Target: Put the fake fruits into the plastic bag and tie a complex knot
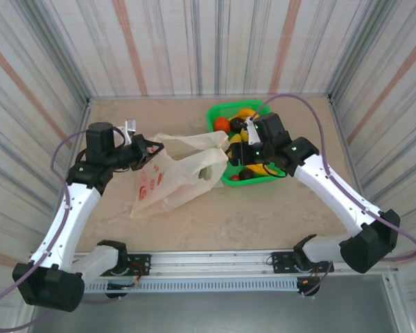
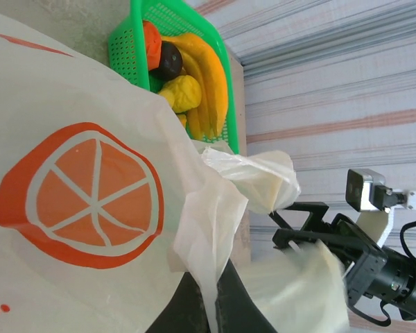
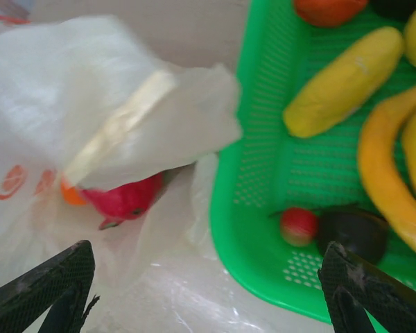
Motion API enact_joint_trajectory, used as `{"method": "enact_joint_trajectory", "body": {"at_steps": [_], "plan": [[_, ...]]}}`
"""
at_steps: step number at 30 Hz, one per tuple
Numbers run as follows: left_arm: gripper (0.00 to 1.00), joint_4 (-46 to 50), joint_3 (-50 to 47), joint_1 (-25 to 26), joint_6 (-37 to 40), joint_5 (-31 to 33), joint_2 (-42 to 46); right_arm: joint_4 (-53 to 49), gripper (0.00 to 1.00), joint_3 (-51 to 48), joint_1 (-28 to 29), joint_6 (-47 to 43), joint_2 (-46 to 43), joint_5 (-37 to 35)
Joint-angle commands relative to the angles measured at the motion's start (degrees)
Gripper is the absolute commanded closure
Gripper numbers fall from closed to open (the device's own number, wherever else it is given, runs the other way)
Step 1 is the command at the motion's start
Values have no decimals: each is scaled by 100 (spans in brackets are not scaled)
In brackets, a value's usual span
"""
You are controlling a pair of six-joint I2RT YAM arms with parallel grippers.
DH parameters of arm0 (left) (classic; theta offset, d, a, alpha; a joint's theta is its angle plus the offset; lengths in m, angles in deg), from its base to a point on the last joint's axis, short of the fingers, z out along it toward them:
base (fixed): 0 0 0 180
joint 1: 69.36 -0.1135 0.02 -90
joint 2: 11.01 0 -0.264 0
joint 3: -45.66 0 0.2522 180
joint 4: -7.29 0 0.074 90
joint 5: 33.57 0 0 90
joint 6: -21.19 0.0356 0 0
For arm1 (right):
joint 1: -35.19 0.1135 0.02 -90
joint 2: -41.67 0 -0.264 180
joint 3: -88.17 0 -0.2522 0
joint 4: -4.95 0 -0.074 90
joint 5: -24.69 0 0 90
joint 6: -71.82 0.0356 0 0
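Top external view: the plastic bag (image 1: 173, 177) is seen held up off the table (image 1: 263, 222) directly left of the green basket (image 1: 215, 112). Its mouth is turned toward the basket, and one loose handle loop is draped against the basket's left rim. The left gripper (image 1: 147, 148) is held at the bag's edge farthest from the basket, and its jaws are pressed together on a fold of the cream film. In the left wrist view that film is seen bunched and drawn down between the dark fingers, beside a printed orange slice (image 2: 83, 194) on the bag's side.

The right gripper (image 3: 204, 253) is placed over the basket's left rim with its fingers (image 3: 48, 277) spread wide. One fingertip is seen over the bag just outside the basket and the other over the basket's inside; nothing is pinched between them.

Most of the fake fruits are lying inside the basket: bananas (image 3: 385, 187), a yellow oblong piece (image 3: 343, 80), an orange (image 3: 329, 8), a dark purple piece (image 3: 353, 232) and a small red piece (image 3: 298, 225) touching it. A magenta dragon fruit (image 3: 125, 198) is seen inside the bag's mouth, just outside the basket's left wall, partly covered by the film.
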Motion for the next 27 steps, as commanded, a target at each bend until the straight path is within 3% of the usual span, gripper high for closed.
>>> {"method": "enact_joint_trajectory", "body": {"at_steps": [1,12,27], "plan": [[100,88,31,-40,100,36,71,-529,14,-34,-158,-195,-137,-24],[100,117,79,-49,122,19,67,-781,14,-374,-710,-252,650,-433],[100,141,110,-84,135,-19,23,-471,14,-121,-593,-494,2441,-784]]}}
